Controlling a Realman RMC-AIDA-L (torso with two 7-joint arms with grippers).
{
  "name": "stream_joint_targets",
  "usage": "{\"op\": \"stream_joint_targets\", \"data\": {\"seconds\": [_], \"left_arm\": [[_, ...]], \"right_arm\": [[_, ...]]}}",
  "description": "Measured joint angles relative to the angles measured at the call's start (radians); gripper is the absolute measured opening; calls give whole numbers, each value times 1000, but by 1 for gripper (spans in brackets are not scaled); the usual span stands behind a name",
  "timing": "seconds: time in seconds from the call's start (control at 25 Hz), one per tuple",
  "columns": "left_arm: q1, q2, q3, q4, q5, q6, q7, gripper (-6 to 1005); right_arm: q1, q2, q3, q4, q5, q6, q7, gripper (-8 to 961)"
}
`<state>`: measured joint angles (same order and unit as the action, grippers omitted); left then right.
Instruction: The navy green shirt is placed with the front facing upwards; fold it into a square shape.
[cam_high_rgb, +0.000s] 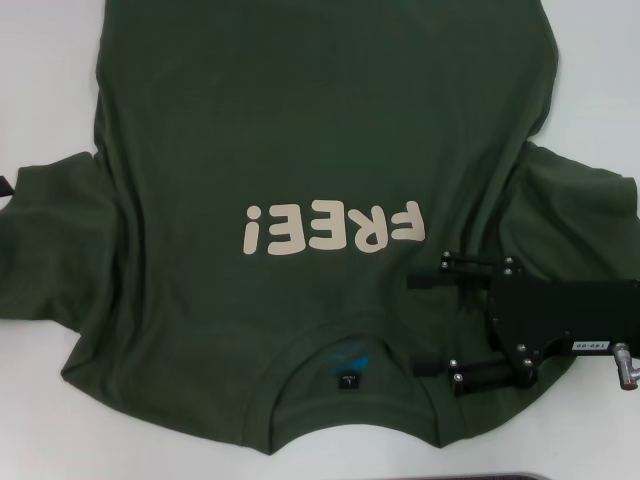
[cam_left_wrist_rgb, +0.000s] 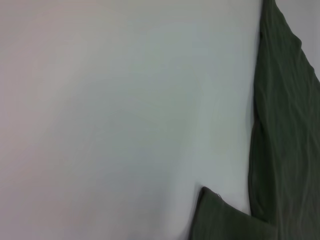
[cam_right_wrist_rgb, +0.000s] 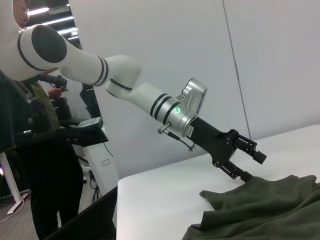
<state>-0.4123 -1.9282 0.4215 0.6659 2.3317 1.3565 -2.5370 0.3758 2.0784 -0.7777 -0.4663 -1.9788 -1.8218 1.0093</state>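
Note:
The navy green shirt (cam_high_rgb: 300, 130) lies spread on the white table (cam_high_rgb: 600, 80), front up, with the cream "FREE!" lettering (cam_high_rgb: 335, 228) on its chest. Its collar (cam_high_rgb: 345, 375) lies nearest me. My right gripper (cam_high_rgb: 415, 322) hovers open over the shoulder just right of the collar, its jaws spread wide with nothing between them. My left gripper (cam_right_wrist_rgb: 251, 166) is open at the tip of the left sleeve (cam_right_wrist_rgb: 225, 195), its lower finger close to the cloth. In the head view only a black bit of it (cam_high_rgb: 6, 185) shows at the left edge. The left wrist view shows the shirt's side edge (cam_left_wrist_rgb: 285, 125).
Bare white table (cam_left_wrist_rgb: 125, 110) stretches left of the shirt. In the right wrist view, a person (cam_right_wrist_rgb: 30, 150) and a stand with equipment (cam_right_wrist_rgb: 92, 130) are to the left of the table. A dark strip (cam_high_rgb: 540, 476) runs along the near table edge.

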Motion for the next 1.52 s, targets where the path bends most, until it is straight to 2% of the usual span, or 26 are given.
{"op": "stream_joint_targets", "data": {"seconds": [1.52], "left_arm": [[-13,-7,23,-8,0,5,10,778]], "right_arm": [[-3,0,0,0,0,-1,0,921]]}}
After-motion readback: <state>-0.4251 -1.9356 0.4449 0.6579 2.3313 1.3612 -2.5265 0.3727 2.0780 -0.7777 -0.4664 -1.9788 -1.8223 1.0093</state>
